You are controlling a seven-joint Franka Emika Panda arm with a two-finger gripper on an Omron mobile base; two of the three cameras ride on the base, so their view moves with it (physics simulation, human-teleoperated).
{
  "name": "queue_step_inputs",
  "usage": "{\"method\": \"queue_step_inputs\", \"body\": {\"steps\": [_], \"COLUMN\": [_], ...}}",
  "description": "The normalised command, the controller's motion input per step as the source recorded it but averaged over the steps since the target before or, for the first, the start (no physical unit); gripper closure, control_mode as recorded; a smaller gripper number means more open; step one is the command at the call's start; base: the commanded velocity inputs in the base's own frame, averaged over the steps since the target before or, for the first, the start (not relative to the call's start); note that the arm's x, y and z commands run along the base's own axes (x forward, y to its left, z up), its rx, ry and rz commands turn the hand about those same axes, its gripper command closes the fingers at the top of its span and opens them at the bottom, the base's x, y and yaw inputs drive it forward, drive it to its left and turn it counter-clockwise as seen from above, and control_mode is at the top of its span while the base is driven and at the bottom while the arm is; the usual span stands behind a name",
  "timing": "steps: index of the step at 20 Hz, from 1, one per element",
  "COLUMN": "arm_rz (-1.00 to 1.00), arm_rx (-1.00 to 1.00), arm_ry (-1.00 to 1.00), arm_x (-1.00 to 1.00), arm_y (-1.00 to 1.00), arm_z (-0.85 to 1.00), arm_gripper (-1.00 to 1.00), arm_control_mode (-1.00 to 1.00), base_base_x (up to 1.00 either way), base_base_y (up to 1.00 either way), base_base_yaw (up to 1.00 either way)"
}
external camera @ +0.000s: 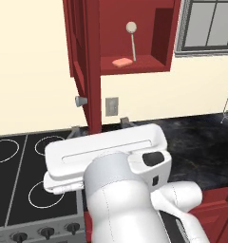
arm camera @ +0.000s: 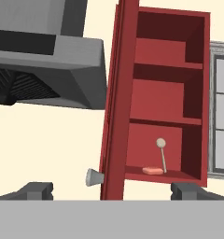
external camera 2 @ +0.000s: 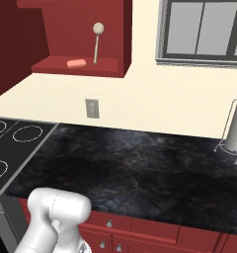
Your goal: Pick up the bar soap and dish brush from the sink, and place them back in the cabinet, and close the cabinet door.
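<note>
Door (arm camera: 115, 93): tall rigid panel, edge-on and open beside the cabinet (arm camera: 198, 93) where soap (arm camera: 152, 171) and brush (arm camera: 162, 154) sit on the lowest shelf; likely swings lightly, best pushed near knob (arm camera: 93, 177); gripper (arm camera: 111, 191) wide, empty.

Arm raised, end effector (arm camera: 111, 191) jaws wide apart.

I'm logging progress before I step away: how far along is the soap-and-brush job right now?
Done: the bar soap lies on the bottom shelf of the cabinet, and the dish brush stands beside it, leaning on the back wall. In hand: nothing; the gripper is open and empty, facing the cabinet door. Left: that door stands swung open, edge-on, its knob untouched; it needs pushing shut.
</note>
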Motion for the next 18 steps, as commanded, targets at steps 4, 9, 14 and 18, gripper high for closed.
{"method": "queue_step_inputs", "body": {"steps": [4,9,14,18], "arm_rz": [0.00,-0.01,-0.02,-0.03], "arm_rx": [0.00,0.00,0.00,0.00], "arm_ry": [-0.05,-0.03,-0.02,-0.02], "arm_x": [0.13,0.24,0.29,0.28], "arm_y": [0.03,0.05,0.10,0.19], "arm_z": [-0.17,-0.13,-0.13,-0.15], "arm_gripper": [-1.00,-1.00,-1.00,-1.00], "arm_control_mode": [-1.00,-1.00,-1.00,-1.00], "base_base_x": [0.00,0.00,0.00,0.00], "base_base_y": [0.00,0.00,0.00,0.00], "base_base_yaw": [0.00,0.00,0.00,0.00]}}
